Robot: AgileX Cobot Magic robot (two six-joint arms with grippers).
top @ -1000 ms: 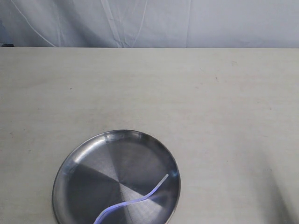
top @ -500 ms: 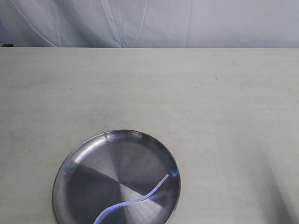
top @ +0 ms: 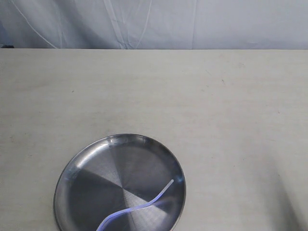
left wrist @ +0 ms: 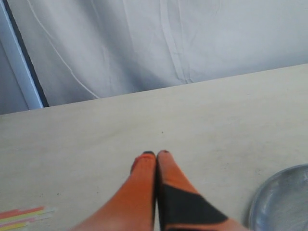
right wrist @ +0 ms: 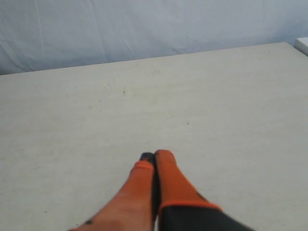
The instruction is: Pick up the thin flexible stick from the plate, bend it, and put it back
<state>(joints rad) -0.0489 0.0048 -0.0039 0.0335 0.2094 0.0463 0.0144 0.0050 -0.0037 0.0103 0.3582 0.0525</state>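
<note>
The round steel plate lies near the front edge of the table, left of centre, in the exterior view. On its front right part rests the thin flexible stick, wavy and bluish-violet, one end near the rim. Neither gripper shows in the exterior view. The left wrist view has my left gripper shut with nothing in it, orange fingers pressed together above bare table, and the plate's rim off to one side. My right gripper is likewise shut and empty over bare table; plate and stick are absent from that view.
A pale wooden table stretches to a white cloth backdrop. A few coloured strips lie on the table at the edge of the left wrist view. A white object's corner sits at the table's far edge.
</note>
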